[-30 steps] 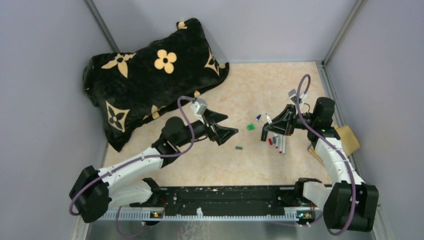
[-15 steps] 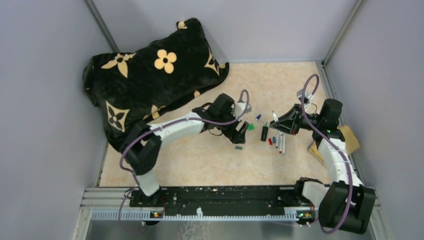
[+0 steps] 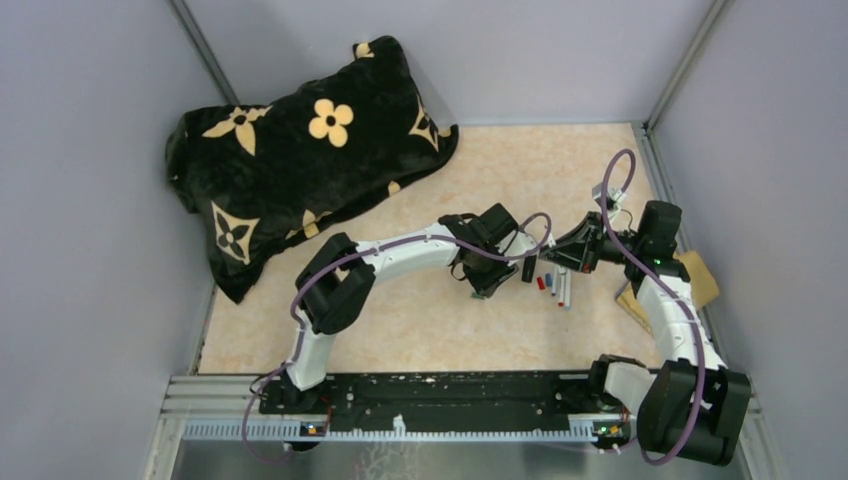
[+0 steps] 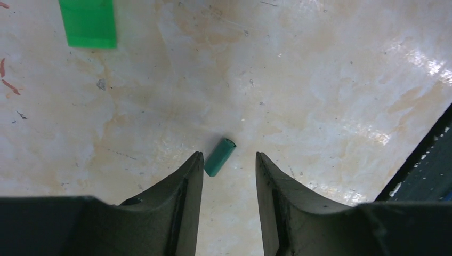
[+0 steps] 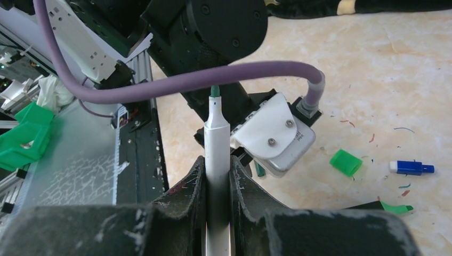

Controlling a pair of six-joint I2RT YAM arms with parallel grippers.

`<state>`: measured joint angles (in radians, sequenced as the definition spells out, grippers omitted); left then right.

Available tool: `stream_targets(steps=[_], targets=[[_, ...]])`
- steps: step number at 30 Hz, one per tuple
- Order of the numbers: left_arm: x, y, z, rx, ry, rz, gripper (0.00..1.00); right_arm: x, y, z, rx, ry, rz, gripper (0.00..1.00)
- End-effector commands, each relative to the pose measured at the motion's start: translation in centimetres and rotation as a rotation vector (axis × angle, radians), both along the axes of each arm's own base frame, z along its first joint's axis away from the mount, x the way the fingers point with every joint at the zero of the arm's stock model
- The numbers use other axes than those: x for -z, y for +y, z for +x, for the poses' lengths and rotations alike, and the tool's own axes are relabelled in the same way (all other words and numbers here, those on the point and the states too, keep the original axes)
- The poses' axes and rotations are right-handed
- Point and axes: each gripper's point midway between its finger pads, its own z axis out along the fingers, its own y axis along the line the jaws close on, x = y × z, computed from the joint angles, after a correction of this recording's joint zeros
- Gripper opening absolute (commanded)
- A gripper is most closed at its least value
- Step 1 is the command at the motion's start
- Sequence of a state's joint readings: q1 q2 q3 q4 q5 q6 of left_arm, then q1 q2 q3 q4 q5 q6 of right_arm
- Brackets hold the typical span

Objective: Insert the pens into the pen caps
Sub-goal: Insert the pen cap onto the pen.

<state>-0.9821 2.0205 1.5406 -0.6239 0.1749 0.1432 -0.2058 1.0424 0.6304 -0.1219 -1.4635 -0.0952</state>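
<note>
black flowered cushion (image 3: 300,160): far-left on table (image 3: 560,170) | tan cardboard box (image 3: 703,280): right edge

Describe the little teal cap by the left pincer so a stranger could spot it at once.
From the black flowered cushion at the far left of the marbled table, follow the left arm to the left pincer. Between its open tips lies the teal cap: a dark, round tube on its side, unlike the squarish bright green cap farther off.
</note>
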Motion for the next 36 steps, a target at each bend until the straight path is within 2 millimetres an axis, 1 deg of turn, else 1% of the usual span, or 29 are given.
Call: stream_targets(steps=[1,15,18,21,26,28,31,34,36], targets=[[1.0,1.0,-0.1,0.034,-0.011,0.101,0.45,-1.7,-0.3,0.7,-0.004,-0.087,-0.016,0.0],[2.4,1.1,-0.6,0.058,-0.006,0.144,0.44,-1.7,-0.4,0.7,0.0,-0.085,-0.014,0.0],[2.9,1.2,-0.6,0.057,-0.004,0.157,0.4,-1.8,-0.5,0.7,-0.001,-0.085,-0.013,0.0],[3.5,1.5,-0.6,0.052,-0.001,0.176,0.38,-1.8,-0.5,0.7,-0.002,-0.088,-0.012,0.0],[4.0,2.1,-0.6,0.033,-0.002,0.204,0.31,-1.9,-0.5,0.6,-0.005,-0.087,-0.009,0.0],[4.2,2.4,-0.7,0.015,0.001,0.215,0.29,-2.0,-0.5,0.5,-0.009,-0.089,-0.008,0.0],[4.9,3.5,-0.6,-0.051,-0.008,0.248,0.2,-2.0,-0.5,0.5,-0.008,-0.089,-0.007,0.0],[5.7,5.1,-0.4,-0.138,-0.025,0.287,0.15,-2.1,-0.5,0.5,-0.008,-0.093,-0.007,0.0],[5.9,6.0,-0.3,-0.198,-0.027,0.293,0.11,-2.2,-0.5,0.4,-0.01,-0.092,-0.005,0.0]])
